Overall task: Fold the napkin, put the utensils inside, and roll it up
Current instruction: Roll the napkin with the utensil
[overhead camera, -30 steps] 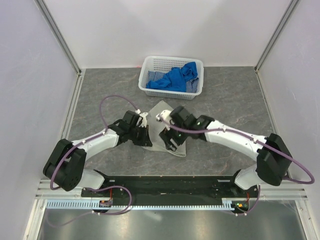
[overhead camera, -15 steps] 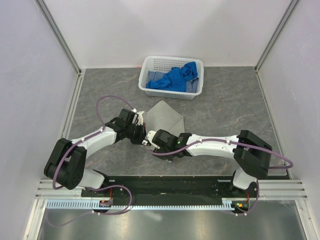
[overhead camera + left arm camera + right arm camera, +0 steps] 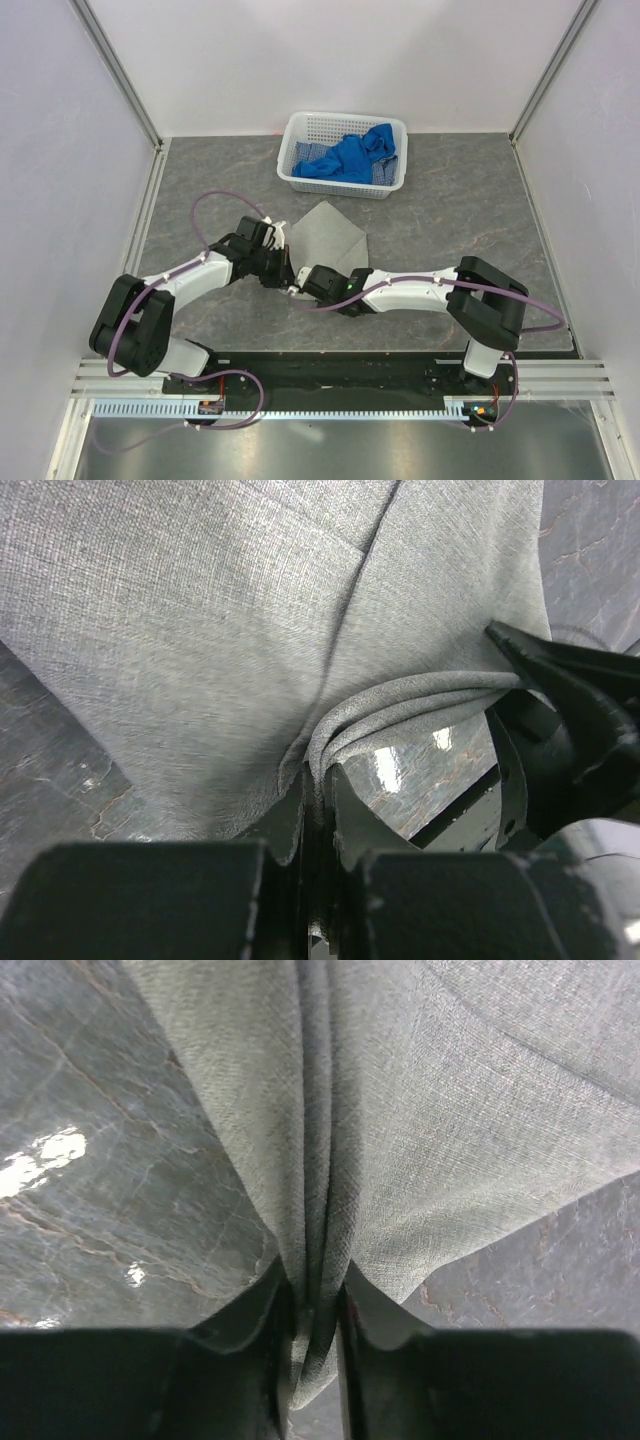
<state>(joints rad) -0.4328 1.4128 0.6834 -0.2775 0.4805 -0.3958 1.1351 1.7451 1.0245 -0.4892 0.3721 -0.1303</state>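
A white perforated plastic basket stands beyond the left gripper and the right gripper, well apart from both and a little to their right. In it lies a heap of crumpled bright blue cloths — with a blue-and-white checked piece at the right end. Under both grippers spreads a dark grey, marble-veined tabletop — glossy, with pale glints close beside each one.

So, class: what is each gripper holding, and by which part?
Both hold the napkin. The left gripper pinches a bunched fold on its near side, and the right gripper pinches gathered pleats close beside it.
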